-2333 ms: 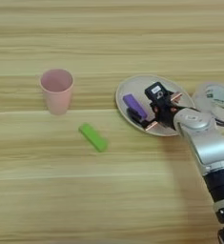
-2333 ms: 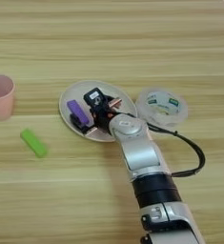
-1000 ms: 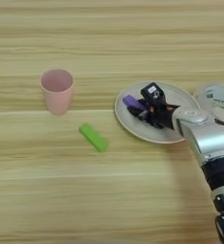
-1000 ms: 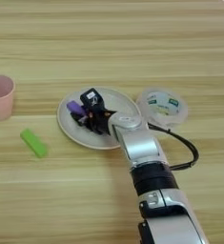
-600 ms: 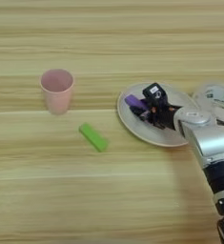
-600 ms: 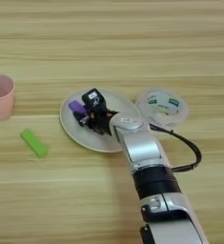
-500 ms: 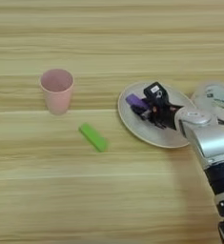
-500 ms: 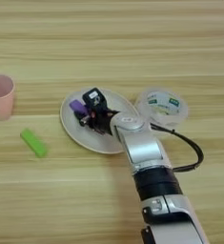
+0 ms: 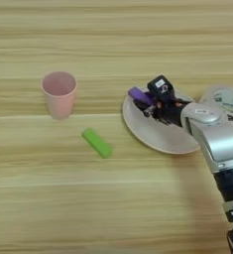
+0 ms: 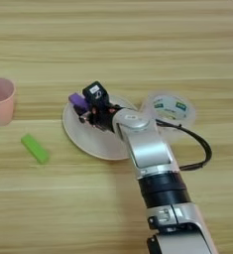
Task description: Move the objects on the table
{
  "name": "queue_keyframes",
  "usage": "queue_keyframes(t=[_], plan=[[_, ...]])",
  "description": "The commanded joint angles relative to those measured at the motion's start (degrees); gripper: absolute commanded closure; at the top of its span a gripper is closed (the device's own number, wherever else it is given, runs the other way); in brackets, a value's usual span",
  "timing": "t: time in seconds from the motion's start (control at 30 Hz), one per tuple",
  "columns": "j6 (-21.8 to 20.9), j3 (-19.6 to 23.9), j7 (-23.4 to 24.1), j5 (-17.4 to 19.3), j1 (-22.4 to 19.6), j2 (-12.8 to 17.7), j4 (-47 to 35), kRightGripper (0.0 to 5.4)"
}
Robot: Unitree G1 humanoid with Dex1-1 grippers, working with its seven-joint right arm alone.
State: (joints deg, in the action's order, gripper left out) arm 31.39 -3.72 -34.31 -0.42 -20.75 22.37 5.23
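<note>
A round beige plate (image 10: 99, 139) lies at mid table. My right gripper (image 9: 150, 105) reaches over the plate's far left part and looks shut on the small purple block (image 9: 139, 95), which sticks out to the left above the rim (image 10: 78, 101). The silver forearm (image 10: 146, 149) crosses the plate's right side and hides part of it. A green block (image 9: 97, 143) lies flat on the wood left of the plate, apart from it. The pink cup (image 9: 59, 93) stands upright further left.
A clear round labelled container (image 10: 170, 109) lies against the plate's right side, with a black cable (image 10: 200, 144) looping beside it. Bare wood stretches along the far side and the near left of the table (image 9: 63, 208).
The purple block, earlier lying in the plate's left part, has gone up and away with the gripper to the far left rim. The plate has slid slightly nearer.
</note>
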Motion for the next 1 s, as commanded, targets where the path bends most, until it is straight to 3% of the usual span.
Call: queue_keyframes(t=[0.03, 0.53, 0.8, 1.0], plan=[[-0.84, 0.54, 1.04, 0.38, -7.03, 0.59, -2.16, 3.99], [-2.66, -3.56, 1.30, 0.21, -18.12, -6.12, 9.70, 3.99], [-7.86, -5.38, 2.79, -0.55, -22.82, -12.59, 22.41, 3.99], [-13.24, -5.16, 3.72, -1.02, -25.96, -15.50, 33.09, 3.99]])
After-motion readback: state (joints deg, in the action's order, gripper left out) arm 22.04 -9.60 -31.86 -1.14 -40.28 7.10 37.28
